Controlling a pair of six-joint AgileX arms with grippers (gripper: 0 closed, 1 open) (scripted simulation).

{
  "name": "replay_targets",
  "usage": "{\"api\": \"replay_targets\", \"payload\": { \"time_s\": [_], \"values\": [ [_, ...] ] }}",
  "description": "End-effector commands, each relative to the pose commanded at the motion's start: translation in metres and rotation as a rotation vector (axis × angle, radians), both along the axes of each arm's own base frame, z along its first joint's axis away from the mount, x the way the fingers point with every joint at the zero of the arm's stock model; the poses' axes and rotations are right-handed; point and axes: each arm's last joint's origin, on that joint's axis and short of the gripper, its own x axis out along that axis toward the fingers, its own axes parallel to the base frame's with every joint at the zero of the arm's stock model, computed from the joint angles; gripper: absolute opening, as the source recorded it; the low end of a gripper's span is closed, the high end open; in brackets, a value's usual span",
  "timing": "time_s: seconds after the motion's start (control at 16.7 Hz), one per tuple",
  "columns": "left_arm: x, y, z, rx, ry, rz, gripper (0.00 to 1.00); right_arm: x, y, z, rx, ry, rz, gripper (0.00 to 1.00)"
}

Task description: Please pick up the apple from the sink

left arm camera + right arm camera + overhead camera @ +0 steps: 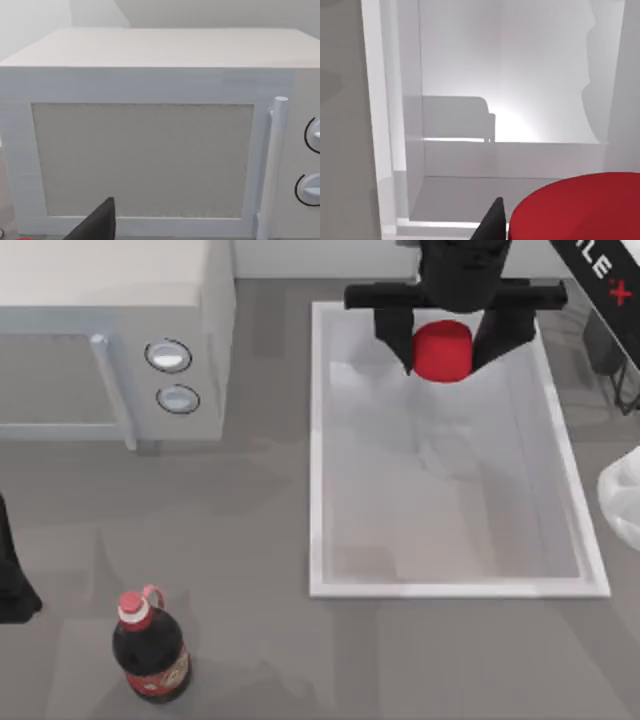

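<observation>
Top view, upper right: your right pincer (442,352) pinches the apple (442,350) above the sink (317,440); a slack grip risks dropping it back. Left arm parked, lower left.

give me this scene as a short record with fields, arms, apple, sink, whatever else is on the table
right tool: over the far end of the sink, a finger on each side of the apple, shut on it
apple: red, between the right tool's fingers; whether it is lifted off the sink floor cannot be told
sink: white basin at the table's right
left arm: parked at the table's left edge
microwave: far left, door closed
cola bottle: upright, near left, red cap on
</observation>
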Motion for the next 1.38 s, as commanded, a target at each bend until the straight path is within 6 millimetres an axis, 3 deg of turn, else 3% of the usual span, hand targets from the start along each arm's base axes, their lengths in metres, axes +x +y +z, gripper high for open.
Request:
{"api": "replay_targets", "payload": {
  "time_s": [0.3,0.36,0.42,0.66,1.02,1.38],
  "values": [
    [0.0,0.0,0.0,0.0,0.0,0.0,1.0,-0.003,-0.002,0.007,0.002,-0.003,0.0,0.0],
    [0.0,0.0,0.0,0.0,0.0,0.0,1.0,0.003,0.006,0.01,0.076,-0.122,0.009,0.0],
    [0.0,0.0,0.0,0.0,0.0,0.0,1.0,0.003,0.006,0.01,0.076,-0.122,0.009,0.0],
    [0.0,0.0,0.0,0.0,0.0,0.0,1.0,0.01,-0.013,0.018,0.069,-0.124,0.009,0.0],
    [0.0,0.0,0.0,0.0,0.0,0.0,1.0,0.015,-0.089,0.026,0.025,-0.068,0.004,0.0],
    [0.0,0.0,0.0,0.0,0.0,0.0,1.0,-0.024,-0.18,0.006,-0.004,0.038,-0.004,0.0]
  ]
}}
